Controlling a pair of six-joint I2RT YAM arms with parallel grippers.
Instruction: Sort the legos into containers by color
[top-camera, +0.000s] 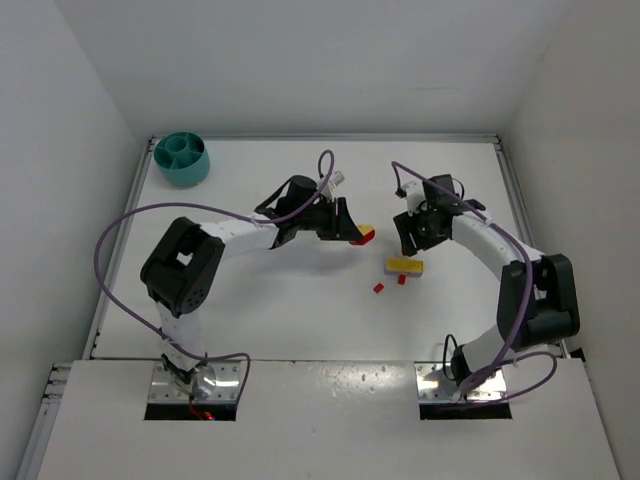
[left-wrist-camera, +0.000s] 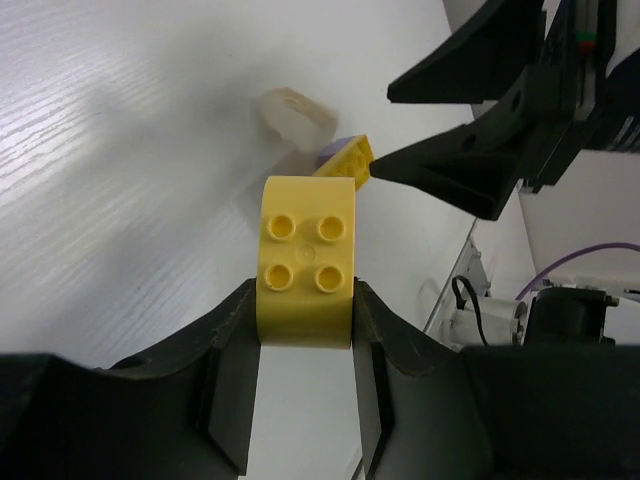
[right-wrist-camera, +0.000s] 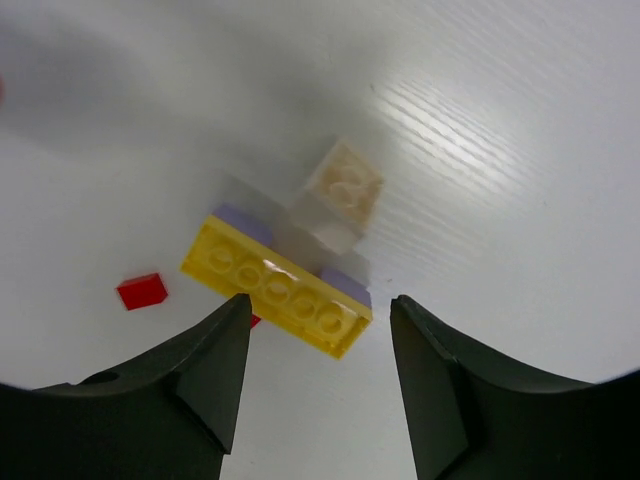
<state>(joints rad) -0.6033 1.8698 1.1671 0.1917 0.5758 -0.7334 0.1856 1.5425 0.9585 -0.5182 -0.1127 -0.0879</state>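
Observation:
My left gripper is shut on a yellow four-stud brick and holds it above the table; in the top view a red part shows on the brick. My right gripper is open and empty, hovering over a long yellow studded brick that has purple pieces under it. A pale translucent brick lies just beyond it. Small red bricks lie by the yellow brick. The teal divided bowl stands at the far left corner, away from both grippers.
The two grippers face each other near the table's middle, a short gap apart; the right gripper's black fingers show in the left wrist view. White walls close off the table's left, back and right sides.

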